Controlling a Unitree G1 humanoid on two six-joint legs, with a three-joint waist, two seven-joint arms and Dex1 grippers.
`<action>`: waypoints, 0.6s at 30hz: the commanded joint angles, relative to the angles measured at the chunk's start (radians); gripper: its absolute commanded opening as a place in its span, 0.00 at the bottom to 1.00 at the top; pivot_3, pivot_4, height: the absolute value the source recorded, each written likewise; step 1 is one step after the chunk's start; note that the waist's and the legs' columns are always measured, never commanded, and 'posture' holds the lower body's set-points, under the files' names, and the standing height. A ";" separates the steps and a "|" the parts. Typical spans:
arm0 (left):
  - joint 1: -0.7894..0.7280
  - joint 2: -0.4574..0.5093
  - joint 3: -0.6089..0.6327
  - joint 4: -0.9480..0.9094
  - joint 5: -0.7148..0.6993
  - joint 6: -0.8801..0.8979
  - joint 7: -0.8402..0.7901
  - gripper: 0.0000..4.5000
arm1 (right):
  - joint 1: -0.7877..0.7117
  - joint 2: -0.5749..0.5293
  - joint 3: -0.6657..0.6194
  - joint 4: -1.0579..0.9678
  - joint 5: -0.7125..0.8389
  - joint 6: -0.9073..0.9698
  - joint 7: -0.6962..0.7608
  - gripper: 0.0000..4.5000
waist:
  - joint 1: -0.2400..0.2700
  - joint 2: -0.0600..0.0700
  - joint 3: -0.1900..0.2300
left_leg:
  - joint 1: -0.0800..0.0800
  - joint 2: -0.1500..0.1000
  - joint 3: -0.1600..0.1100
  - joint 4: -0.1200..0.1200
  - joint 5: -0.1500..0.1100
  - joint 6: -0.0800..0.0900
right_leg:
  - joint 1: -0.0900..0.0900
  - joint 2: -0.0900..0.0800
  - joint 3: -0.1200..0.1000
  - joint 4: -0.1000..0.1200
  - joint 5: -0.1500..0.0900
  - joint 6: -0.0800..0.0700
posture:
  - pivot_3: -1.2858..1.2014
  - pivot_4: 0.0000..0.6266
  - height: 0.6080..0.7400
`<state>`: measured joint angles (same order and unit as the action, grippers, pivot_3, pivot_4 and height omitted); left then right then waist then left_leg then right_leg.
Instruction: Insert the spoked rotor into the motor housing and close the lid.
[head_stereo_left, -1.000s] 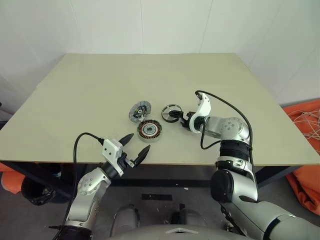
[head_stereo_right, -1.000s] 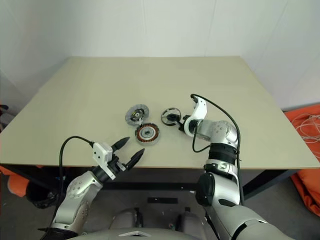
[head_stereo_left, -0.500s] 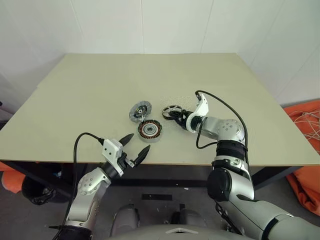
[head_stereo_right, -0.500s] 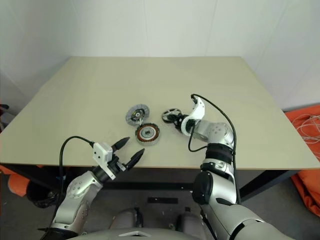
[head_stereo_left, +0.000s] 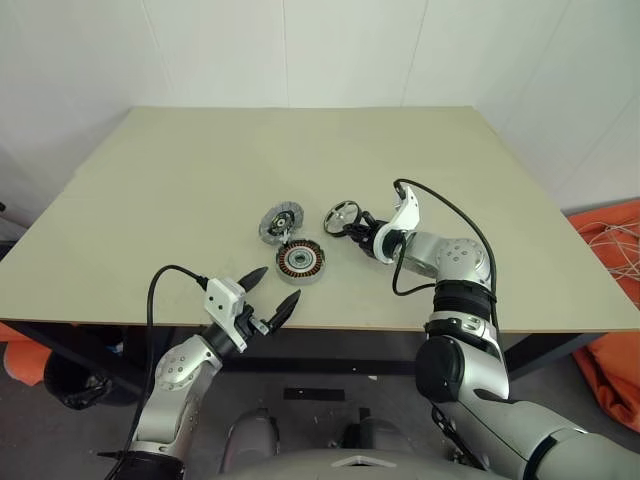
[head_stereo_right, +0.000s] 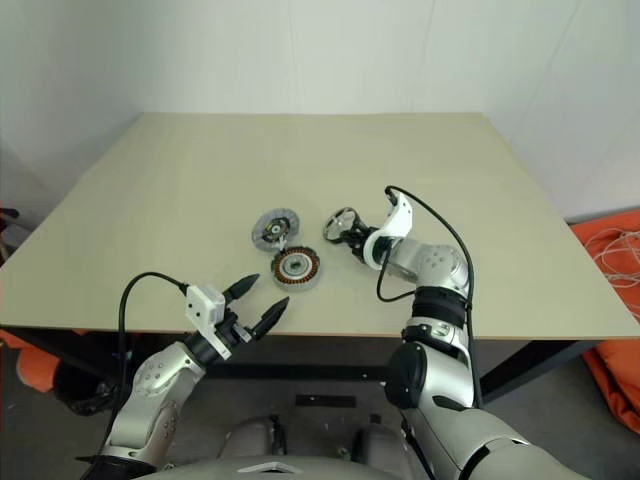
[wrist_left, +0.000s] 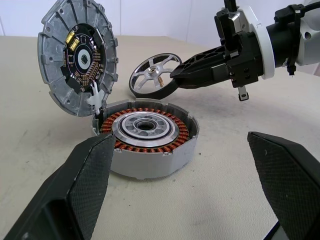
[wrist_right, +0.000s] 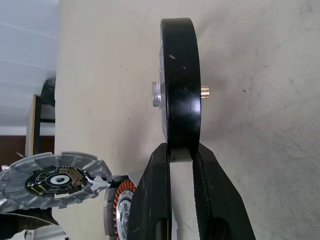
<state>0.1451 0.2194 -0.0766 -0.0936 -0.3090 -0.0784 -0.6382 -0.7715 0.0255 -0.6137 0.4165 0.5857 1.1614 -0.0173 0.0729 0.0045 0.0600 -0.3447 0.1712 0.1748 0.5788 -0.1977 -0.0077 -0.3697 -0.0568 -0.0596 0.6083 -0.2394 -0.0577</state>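
Note:
The spoked rotor (head_stereo_left: 341, 216), a black ring with silver spokes, stands tipped up on its edge on the table. My right gripper (head_stereo_left: 357, 228) is shut on its rim, and the right wrist view shows both fingers (wrist_right: 155, 190) clamping the black ring (wrist_right: 180, 85). Just left of it sits the motor housing (head_stereo_left: 299, 260), its copper windings (wrist_left: 145, 137) facing up. The grey ribbed lid (head_stereo_left: 279, 221) leans open at the housing's far edge (wrist_left: 77, 55). My left gripper (head_stereo_left: 270, 290) hangs open at the table's near edge, short of the housing, holding nothing.
The beige table (head_stereo_left: 180, 190) spreads wide behind and to both sides of the parts. Orange material (head_stereo_left: 615, 300) lies on the floor past the table's right edge. A black cable (head_stereo_left: 440, 205) loops over my right wrist.
My right gripper has shut on the rotor's rim and tipped the rotor from lying flat up onto its edge. The left arm has stayed still.

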 joint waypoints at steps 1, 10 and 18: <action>-0.009 0.003 0.008 -0.031 -0.008 -0.010 0.000 1.00 | -0.003 -0.001 -0.019 -0.056 0.077 0.015 0.020 0.07 | 0.000 0.000 0.000 | 0.000 0.000 0.000 0.000 0.000 0.000 | 0.000 0.000 0.000 0.000 0.000 0.000 | 0.52 0.00 1.00; -0.003 0.003 0.007 -0.034 -0.010 -0.008 -0.001 1.00 | 0.066 -0.059 -0.099 -0.140 0.252 0.206 0.052 0.07 | 0.008 0.000 0.000 | -0.001 0.000 0.000 0.000 0.000 0.000 | 0.000 0.000 0.000 -0.001 0.001 -0.001 | 0.52 0.00 1.00; 0.008 0.004 0.005 -0.049 -0.019 0.004 -0.002 1.00 | 0.164 -0.094 -0.135 -0.239 0.393 0.443 0.131 0.07 | 0.011 0.001 0.000 | 0.000 0.000 0.000 -0.001 0.000 0.000 | 0.000 0.000 0.000 -0.001 -0.002 0.004 | 0.52 0.00 1.00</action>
<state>0.1585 0.2196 -0.0760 -0.0944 -0.3132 -0.0736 -0.6382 -0.5978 -0.0738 -0.7411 0.2323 0.9053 1.5654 0.0791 0.0843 0.0051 0.0601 -0.3449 0.1714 0.1749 0.5780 -0.1976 -0.0080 -0.3704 -0.0567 -0.0595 0.6079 -0.2419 -0.0534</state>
